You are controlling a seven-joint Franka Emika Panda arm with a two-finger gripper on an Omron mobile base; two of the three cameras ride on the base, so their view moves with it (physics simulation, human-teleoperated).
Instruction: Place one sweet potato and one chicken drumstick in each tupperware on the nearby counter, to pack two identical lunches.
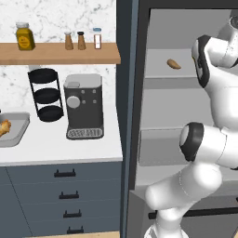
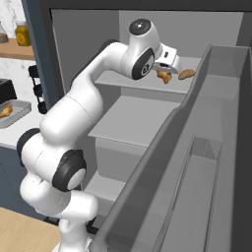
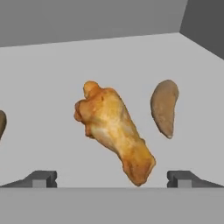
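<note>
A: Jaws?
B: Gripper (image 3: 112, 178) spread wide, nothing between the tips. In the hand view the two fingertips (image 3: 41, 178) stand far apart, left and right of the drumstick (image 3: 114, 131), which lies on the grey shelf just beyond them. Whether they touch it: cannot tell.

A: Lay of the drumstick?
B: Slanted; knobby end far-left, narrow end toward the right tip.

A: Beside it?
B: Sweet potato (image 3: 165, 106) to the right, apart from the drumstick. A second brown shape at the left edge, cut off by the frame; too little to name.

A: Right base view?
B: Arm reaching into the open fridge; gripper (image 2: 167, 69) over the upper fridge shelf (image 2: 135, 78), drumstick (image 2: 164, 76) under it, potato (image 2: 187, 74) just beyond. Far left, a tray (image 2: 18, 109) on the counter (image 2: 10, 135) with an orange piece (image 2: 5, 111) inside.

A: Left base view adds?
B: One potato (image 1: 174, 63) on that shelf, the arm's joints in front of the rest. Further left along the counter (image 1: 60, 146): tray (image 1: 16, 132) with the orange piece (image 1: 3, 127), coffee machine (image 1: 83, 106), black tiered rack (image 1: 45, 94), wall shelf (image 1: 60, 52) with jars.
</note>
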